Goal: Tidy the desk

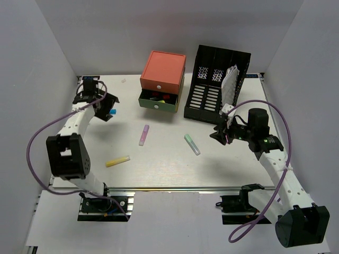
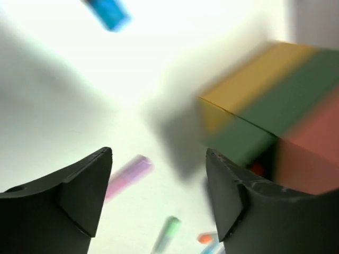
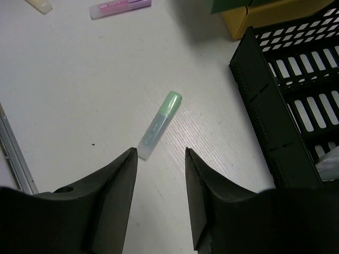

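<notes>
The desk (image 1: 164, 169) lies under both pincers — the right gripper (image 3: 160, 153), at its three o'clock, hangs jaws apart and empty, green marker (image 3: 159, 124) at twelve just ahead; farther, at ten o'clock, the left gripper (image 2: 159, 159) gapes empty above it

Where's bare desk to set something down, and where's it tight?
Widest bare patch: front centre, between the yellow highlighter, green highlighter and metal rail. Smaller gap between purple highlighter and drawer box. Crowded: back right, file rack with right gripper beside it.
</notes>
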